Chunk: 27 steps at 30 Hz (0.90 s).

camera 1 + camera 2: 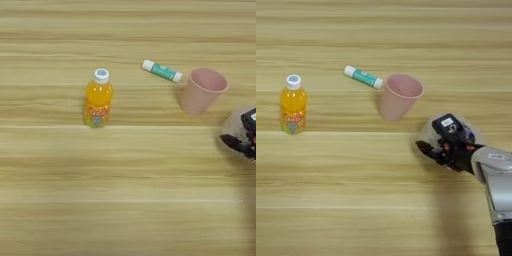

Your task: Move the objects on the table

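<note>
Apparently the right gripper [438, 137] sat over the tape roll [428, 131], grip indeterminate; swinging could topple the pink cup [398, 97].

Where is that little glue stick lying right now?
The glue stick lies flat toward the far side of the table, its right end right beside the pink paper cup, with the orange juice bottle off to its left.

Nothing besides the task's own things.
</note>
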Available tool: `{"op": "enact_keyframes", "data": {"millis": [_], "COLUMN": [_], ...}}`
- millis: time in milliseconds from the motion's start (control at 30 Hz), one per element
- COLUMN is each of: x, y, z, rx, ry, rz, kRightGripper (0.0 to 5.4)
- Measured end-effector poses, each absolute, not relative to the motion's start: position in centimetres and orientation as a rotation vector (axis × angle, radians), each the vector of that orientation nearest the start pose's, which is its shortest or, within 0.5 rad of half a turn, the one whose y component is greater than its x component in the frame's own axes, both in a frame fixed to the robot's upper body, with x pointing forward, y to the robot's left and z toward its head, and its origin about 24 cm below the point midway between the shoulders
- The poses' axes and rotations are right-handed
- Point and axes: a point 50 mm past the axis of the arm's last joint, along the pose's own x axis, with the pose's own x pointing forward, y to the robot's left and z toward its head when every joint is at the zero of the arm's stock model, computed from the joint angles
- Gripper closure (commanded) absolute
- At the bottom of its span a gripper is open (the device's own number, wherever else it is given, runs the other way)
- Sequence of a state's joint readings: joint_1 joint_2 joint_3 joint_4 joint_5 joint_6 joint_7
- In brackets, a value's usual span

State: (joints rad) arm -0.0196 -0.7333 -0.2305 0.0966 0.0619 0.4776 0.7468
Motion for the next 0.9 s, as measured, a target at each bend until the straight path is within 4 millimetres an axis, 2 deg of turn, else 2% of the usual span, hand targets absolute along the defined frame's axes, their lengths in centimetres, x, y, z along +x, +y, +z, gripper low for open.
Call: {"op": "enact_keyframes", "data": {"millis": [167, 900], "x": [22.7, 20.9], "y": [-31.9, -28.1], "z": [7.1, 7.2], "rx": [-0.359, -0.280], "ry": [0.604, 0.553], "rz": [0.316, 0.414], "kRightGripper": [3.84, 3.99]}}
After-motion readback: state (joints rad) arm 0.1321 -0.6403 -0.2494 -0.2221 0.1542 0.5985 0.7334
